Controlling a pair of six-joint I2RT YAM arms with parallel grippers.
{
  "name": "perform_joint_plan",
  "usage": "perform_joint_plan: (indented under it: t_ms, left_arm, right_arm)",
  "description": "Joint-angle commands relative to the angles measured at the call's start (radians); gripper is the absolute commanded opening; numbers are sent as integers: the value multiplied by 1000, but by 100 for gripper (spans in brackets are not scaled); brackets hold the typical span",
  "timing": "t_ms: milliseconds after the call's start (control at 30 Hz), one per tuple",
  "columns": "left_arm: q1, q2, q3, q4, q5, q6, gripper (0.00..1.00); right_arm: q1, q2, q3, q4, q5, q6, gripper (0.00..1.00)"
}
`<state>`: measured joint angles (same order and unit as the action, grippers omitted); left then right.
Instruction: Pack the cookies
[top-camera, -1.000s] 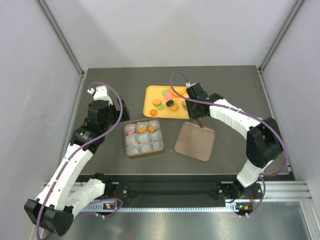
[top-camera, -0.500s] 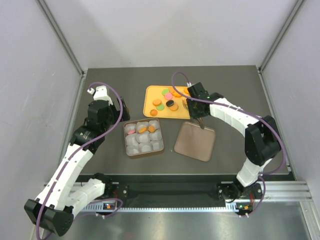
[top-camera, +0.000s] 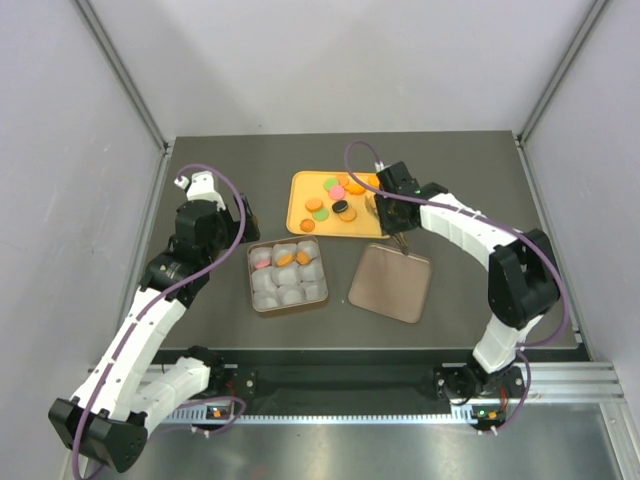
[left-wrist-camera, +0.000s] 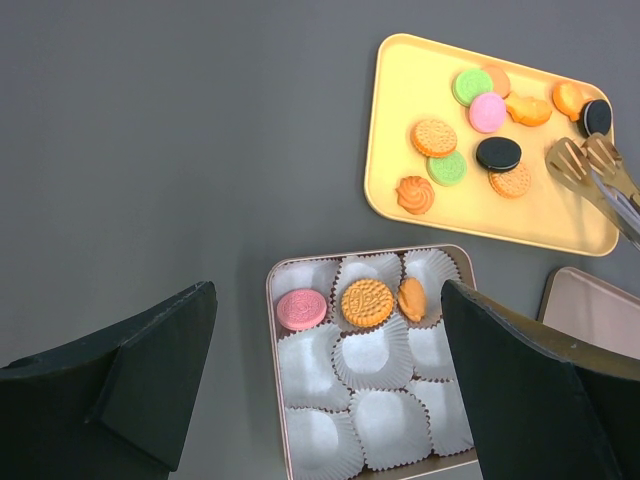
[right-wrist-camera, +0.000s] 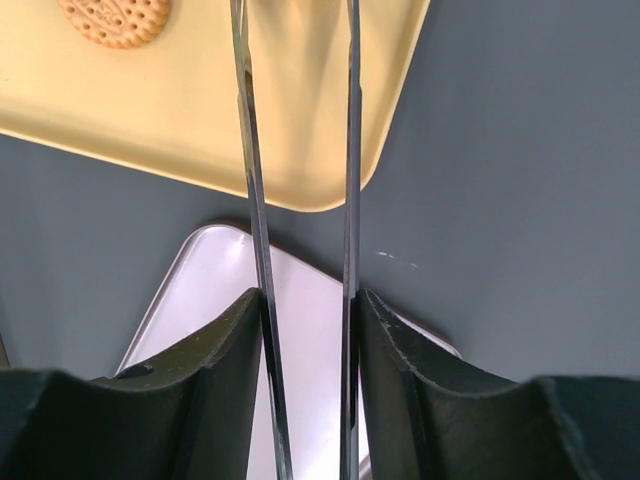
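Several cookies, orange, pink, green and black, lie on a yellow tray at the back centre. Three cookies, one pink and two orange, sit in the back row of paper cups in the tin box. My right gripper is shut on metal tongs. The tong tips are apart and empty over the tray's right end. My left gripper is open and empty, high above the box's left side.
The box's lid lies flat to the right of the box, under my right gripper. The other paper cups in the box hold nothing. One orange cookie shows on the tray in the right wrist view.
My right gripper with the tongs has shifted slightly to the right. The left arm has not moved.
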<state>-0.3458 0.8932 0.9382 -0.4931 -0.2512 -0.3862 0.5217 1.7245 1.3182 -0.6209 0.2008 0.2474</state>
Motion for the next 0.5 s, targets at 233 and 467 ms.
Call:
perform_joint_plan:
  t_ms: [233, 467]
  left_arm:
    - [7, 1, -6, 51, 12, 4, 99]
    - [7, -4, -7, 53, 12, 1, 99]
  right_arm:
    - [-43, -107, 23, 27, -70, -19, 36]
    - [-38, -215, -2, 15, -127, -17, 36]
